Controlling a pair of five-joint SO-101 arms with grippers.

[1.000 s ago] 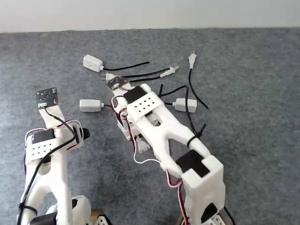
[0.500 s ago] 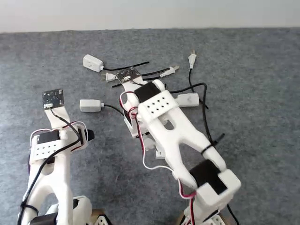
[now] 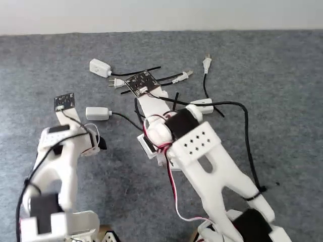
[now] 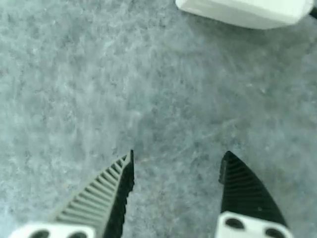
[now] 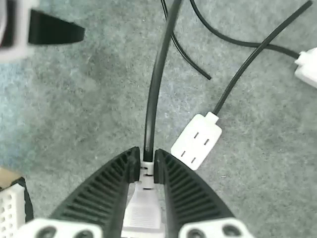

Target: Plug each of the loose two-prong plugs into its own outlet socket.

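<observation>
My right gripper (image 5: 145, 151) is shut on a white two-prong plug (image 5: 144, 198), whose black cord (image 5: 158, 79) runs straight out from between the fingers. A white outlet socket (image 5: 196, 140) lies on the carpet just beside the fingertips, slots showing. My left gripper (image 4: 176, 158) hangs open above bare carpet, with a white socket (image 4: 247, 10) a short way beyond it. From above, three white sockets (image 3: 100, 67) (image 3: 97, 113) (image 3: 202, 106) and loose plugs (image 3: 206, 62) (image 3: 186, 75) (image 3: 113, 82) lie at the far side. The right arm (image 3: 197, 143) covers its held plug.
Black cords (image 3: 146, 70) cross each other between the sockets and plugs on the grey carpet (image 3: 282, 101). The left arm (image 3: 60, 146) stands close beside the right one, and one of its black fingers (image 5: 52, 32) appears in the right wrist view. A pale wall (image 3: 161, 15) borders the far edge.
The right arm's elbow has swung down and to the right while its wrist shifted up and right. The left arm has edged forward and right, toward the nearest socket.
</observation>
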